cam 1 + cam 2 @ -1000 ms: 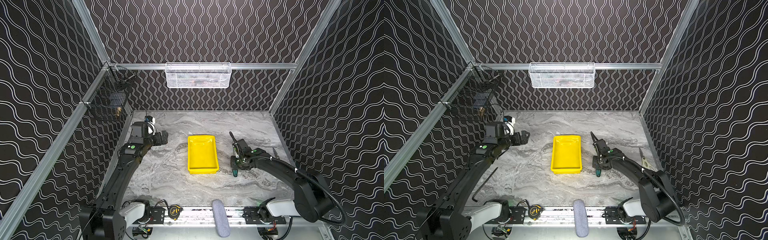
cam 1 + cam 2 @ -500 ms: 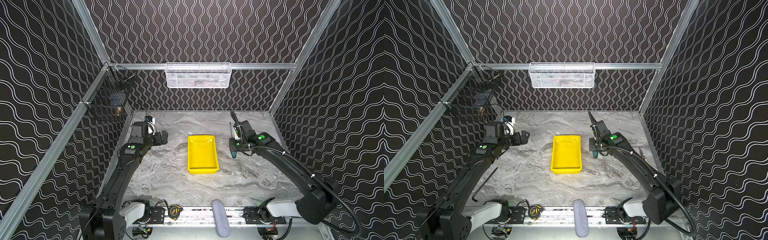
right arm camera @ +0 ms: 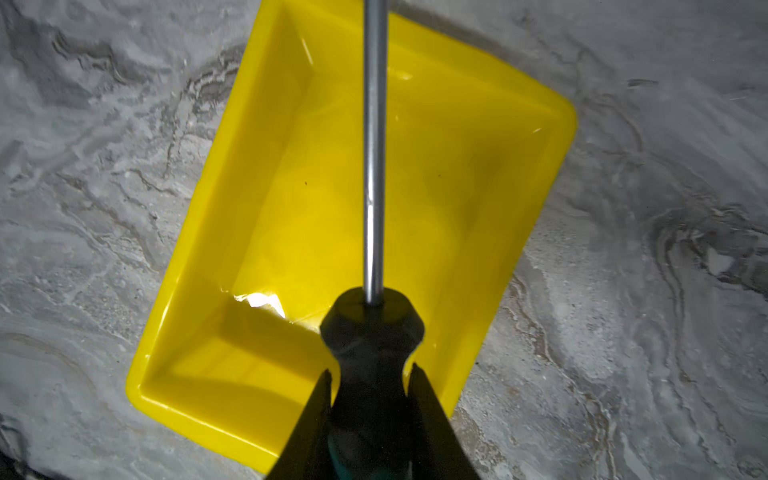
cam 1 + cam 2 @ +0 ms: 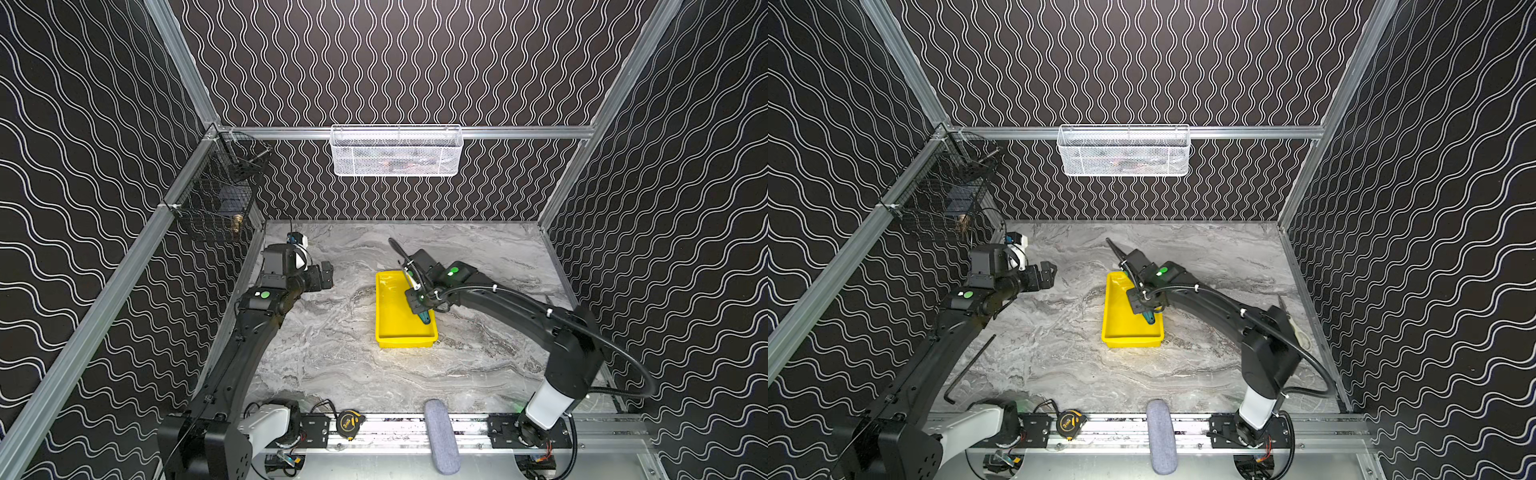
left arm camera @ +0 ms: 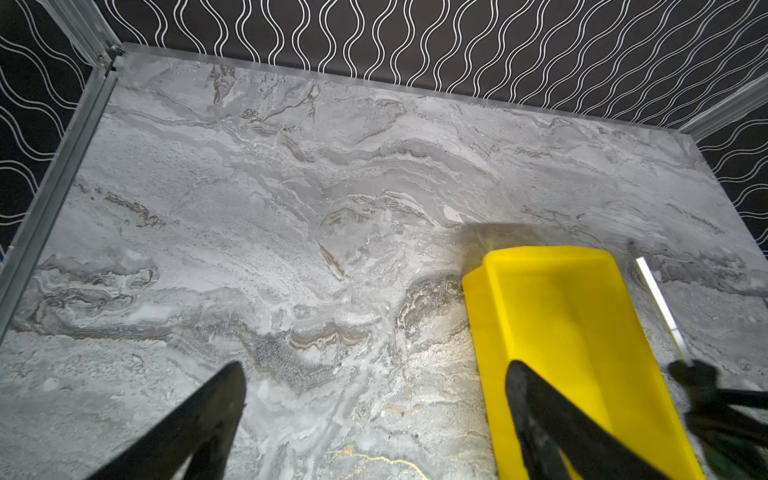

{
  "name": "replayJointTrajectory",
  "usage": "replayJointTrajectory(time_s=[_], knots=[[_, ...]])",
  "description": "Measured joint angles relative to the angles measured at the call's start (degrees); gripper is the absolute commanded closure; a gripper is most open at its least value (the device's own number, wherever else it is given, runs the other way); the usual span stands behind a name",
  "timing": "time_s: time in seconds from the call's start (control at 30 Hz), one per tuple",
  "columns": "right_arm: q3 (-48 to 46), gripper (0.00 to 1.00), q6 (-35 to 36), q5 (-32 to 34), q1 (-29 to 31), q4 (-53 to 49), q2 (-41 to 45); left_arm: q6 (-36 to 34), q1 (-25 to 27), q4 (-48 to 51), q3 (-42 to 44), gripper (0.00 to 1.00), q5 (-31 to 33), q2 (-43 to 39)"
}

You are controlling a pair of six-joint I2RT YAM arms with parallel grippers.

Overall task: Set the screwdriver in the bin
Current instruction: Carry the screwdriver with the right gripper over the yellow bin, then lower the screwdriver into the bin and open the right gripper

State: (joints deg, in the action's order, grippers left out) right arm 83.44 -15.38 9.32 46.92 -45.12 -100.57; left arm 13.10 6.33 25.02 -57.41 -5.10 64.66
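The screwdriver (image 3: 372, 332) has a black and dark green handle and a thin metal shaft. My right gripper (image 3: 371, 370) is shut on that handle. It hangs over the right half of the bin (image 3: 291, 208), a shallow yellow tray with nothing lying in it. In both top views the right gripper (image 4: 417, 303) (image 4: 1142, 305) is above the bin (image 4: 390, 328) (image 4: 1121, 328), and the handle's green end (image 4: 424, 318) pokes out toward the front. My left gripper (image 4: 326, 276) (image 5: 374, 370) stands open left of the bin (image 5: 561, 316), holding nothing. The left wrist view also catches the screwdriver's shaft (image 5: 660, 303).
A white mesh basket (image 4: 397, 151) hangs on the back rail and a black wire basket (image 4: 216, 199) on the left rail. A long hex key (image 4: 967, 370) lies front left. A tape measure (image 4: 348, 424) and a grey roll (image 4: 440, 440) sit on the front rail. Pale-handled scissors (image 4: 1301, 336) lie by the right wall.
My right gripper has lifted the screwdriver off the table right of the bin and carried it left, over the bin. The left arm has not moved.
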Motion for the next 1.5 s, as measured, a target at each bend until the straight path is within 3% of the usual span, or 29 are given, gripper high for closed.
replayJointTrajectory(time_s=[0.77, 1.5], knots=[[-2.3, 0.89, 1.1, -1.3, 1.8, 6.0, -13.0, 0.0, 0.0, 0.7, -0.3, 0.01, 0.0, 0.7], [-5.1, 0.66, 1.0, -1.3, 1.7, 9.6, -13.4, 0.0, 0.0, 0.8, -0.3, 0.01, 0.0, 1.0]])
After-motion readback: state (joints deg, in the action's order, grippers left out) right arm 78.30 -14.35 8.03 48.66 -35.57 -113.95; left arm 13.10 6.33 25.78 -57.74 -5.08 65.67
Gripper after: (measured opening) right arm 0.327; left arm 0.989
